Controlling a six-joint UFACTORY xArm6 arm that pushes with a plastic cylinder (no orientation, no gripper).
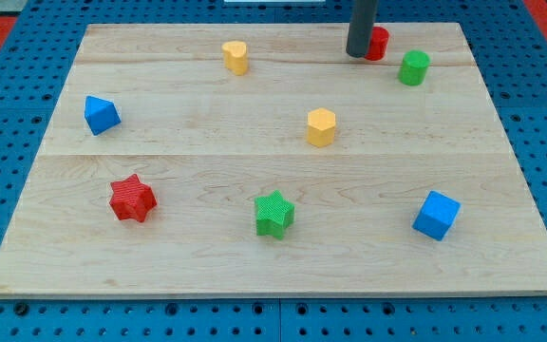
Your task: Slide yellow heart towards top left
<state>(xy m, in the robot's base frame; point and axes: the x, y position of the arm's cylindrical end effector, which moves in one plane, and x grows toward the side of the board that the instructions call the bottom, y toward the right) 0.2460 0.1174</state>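
The yellow heart (235, 56) sits near the view's top, left of centre, on the wooden board (188, 247). My tip (359, 54) is the lower end of a dark rod at the view's top right. It stands far to the right of the yellow heart, right against a red block (378, 43) that it partly hides.
A green block (413, 67) sits right of the red block. A yellow hexagonal block (321, 126) sits mid-board. A blue block (101, 114) is at the left, a red star (132, 199) at lower left, a green star (273, 213) at bottom centre, a blue cube (436, 215) at lower right.
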